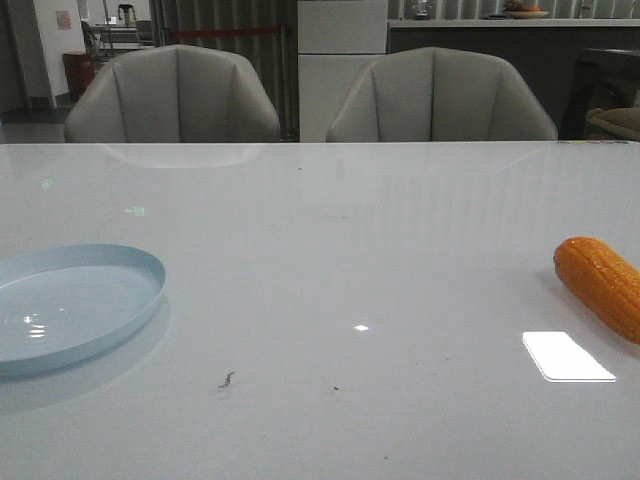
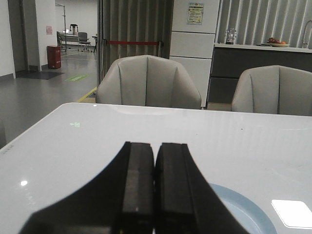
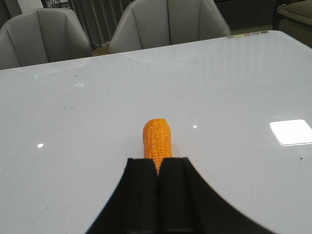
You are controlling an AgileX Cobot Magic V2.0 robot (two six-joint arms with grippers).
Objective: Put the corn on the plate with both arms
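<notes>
The orange-yellow corn (image 1: 603, 284) lies on the white table at the right edge of the front view, partly cut off. The pale blue plate (image 1: 70, 300) sits at the left edge, empty. Neither gripper shows in the front view. In the left wrist view my left gripper (image 2: 155, 148) is shut and empty, with the plate's rim (image 2: 243, 209) just beyond and beside its fingers. In the right wrist view my right gripper (image 3: 159, 163) is shut and empty, with the corn (image 3: 157, 139) lying lengthwise right in front of its fingertips; the near end is hidden behind them.
Two grey chairs (image 1: 175, 95) (image 1: 440, 97) stand behind the table's far edge. A bright light reflection (image 1: 567, 356) lies on the glossy tabletop near the corn. A small dark speck (image 1: 227, 379) lies on the table near the front.
</notes>
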